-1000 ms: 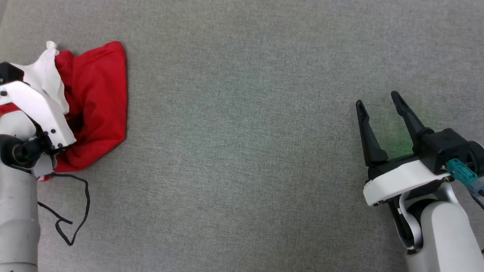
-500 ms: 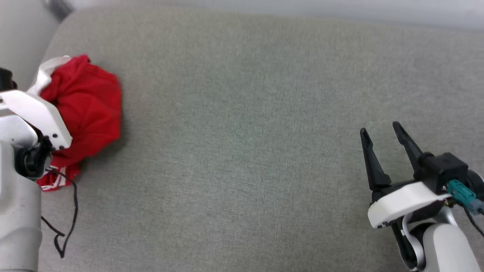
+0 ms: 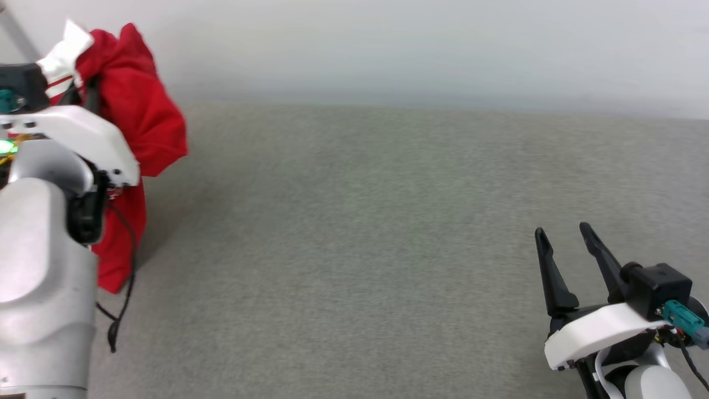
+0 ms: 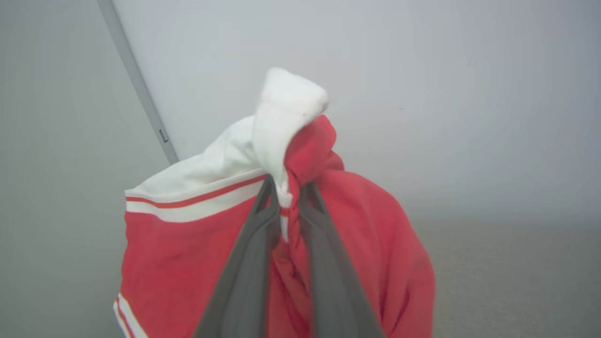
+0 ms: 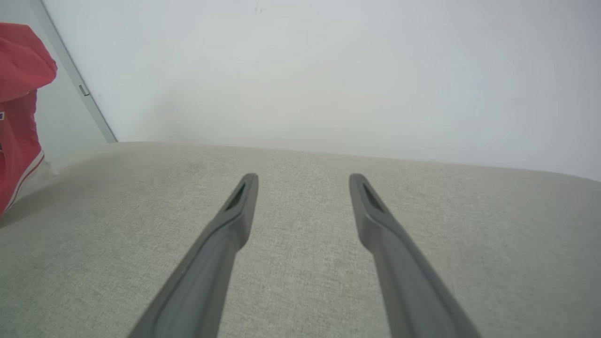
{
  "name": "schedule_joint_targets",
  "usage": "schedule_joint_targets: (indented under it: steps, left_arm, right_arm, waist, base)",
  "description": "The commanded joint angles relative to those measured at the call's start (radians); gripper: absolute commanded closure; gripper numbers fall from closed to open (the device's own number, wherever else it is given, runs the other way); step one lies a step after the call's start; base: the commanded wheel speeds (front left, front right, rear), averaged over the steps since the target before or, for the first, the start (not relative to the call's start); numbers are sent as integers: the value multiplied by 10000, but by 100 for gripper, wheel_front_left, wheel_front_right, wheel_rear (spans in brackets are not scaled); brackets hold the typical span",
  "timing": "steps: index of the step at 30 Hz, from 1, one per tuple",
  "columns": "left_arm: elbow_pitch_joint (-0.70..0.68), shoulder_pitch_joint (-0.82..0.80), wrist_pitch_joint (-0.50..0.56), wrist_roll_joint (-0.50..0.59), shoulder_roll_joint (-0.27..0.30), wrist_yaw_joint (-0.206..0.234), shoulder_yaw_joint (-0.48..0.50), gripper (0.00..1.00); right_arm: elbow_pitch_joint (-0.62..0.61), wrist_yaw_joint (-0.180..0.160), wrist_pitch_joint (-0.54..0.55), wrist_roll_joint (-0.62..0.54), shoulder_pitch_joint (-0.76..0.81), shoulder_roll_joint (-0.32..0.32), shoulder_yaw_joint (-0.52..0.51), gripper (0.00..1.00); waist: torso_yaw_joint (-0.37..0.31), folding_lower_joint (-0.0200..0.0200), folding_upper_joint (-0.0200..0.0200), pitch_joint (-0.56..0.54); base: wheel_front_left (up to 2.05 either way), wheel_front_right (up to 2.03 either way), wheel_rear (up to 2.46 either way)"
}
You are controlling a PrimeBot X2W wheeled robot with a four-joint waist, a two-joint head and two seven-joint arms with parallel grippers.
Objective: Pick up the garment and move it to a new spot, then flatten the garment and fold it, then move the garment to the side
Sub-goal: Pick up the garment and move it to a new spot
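The garment (image 3: 141, 119), red with a white striped sleeve end, hangs bunched at the far left, lifted so that its lower end dangles close to the grey cushion. My left gripper (image 4: 287, 188) is shut on a fold where white and red cloth meet (image 4: 178, 244). In the head view its white wrist housing covers part of the cloth. My right gripper (image 3: 562, 231) stands open and empty well above the cushion at the lower right, far from the garment. The right wrist view shows its fingers (image 5: 235, 220) spread, with the garment (image 5: 19, 70) at the left edge.
A wide grey fabric cushion (image 3: 354, 249) spreads between the two arms. A plain white wall (image 3: 388, 44) rises behind it, with a grey strip (image 4: 136, 80) slanting at the left. A black cable (image 3: 119, 310) dangles from my left arm beside the garment.
My left gripper has shut on the garment and raised it off the cushion. The head camera has tilted up, bringing the wall into view. My right gripper stays open.
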Motion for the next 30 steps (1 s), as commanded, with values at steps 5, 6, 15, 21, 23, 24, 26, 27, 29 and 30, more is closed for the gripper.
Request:
schedule_joint_targets:
  steps: [5,6,15,21,23,24,26,27,29,30]
  left_arm:
    - [-671,86,-432,-56,-828,-229,-610,100]
    - [-787,85,-486,-71,-1033,-273,-767,100]
    - [-1921,829,-724,-427,-2700,-543,-2177,100]
    - [-1804,2429,-584,-576,-3053,-567,-3133,100]
    - [-1501,3034,-535,-556,-3078,-508,-3353,100]
    - [-1348,3368,-547,-649,-3091,-494,-3369,100]
    - [-1085,3977,-702,-627,-3078,-340,-3451,100]
    - [-1081,4123,-824,-606,-3080,-291,-3473,100]
    - [-1112,4364,-1042,-538,-3073,-246,-3574,8]
    - [-1187,4398,-1218,-465,-3051,-258,-3647,0]
  right_arm:
    - [-242,-7,134,91,384,18,-42,0]
    - [-311,-7,163,104,434,20,-53,0]
    - [-871,-5,358,189,588,23,-413,0]
    - [-1160,-7,419,154,255,20,-447,0]
    - [-1159,-7,387,161,159,22,-428,0]
    - [-1136,-7,368,158,102,19,-412,0]
    - [-1052,-7,317,148,-13,19,-452,0]
    - [-1026,-7,300,154,-36,21,-455,0]
    - [-968,-7,259,151,-41,19,-483,0]
    - [-924,-7,277,145,-7,19,-480,0]
  waist:
    - [-1578,1,0,-595]
    - [-1747,1,0,-590]
    - [-2470,1,0,123]
    - [-2286,1,0,1011]
    - [-2224,1,0,1191]
    - [-2207,1,0,1245]
    - [-2079,1,0,1312]
    - [-2026,1,0,1305]
    - [-1900,1,0,1240]
    - [-1838,1,0,1159]
  base:
    - [0,0,0]
    - [0,0,0]
    - [0,0,0]
    - [0,0,0]
    - [0,0,0]
    - [0,0,0]
    - [0,0,0]
    - [0,0,0]
    - [0,0,0]
    - [0,0,0]
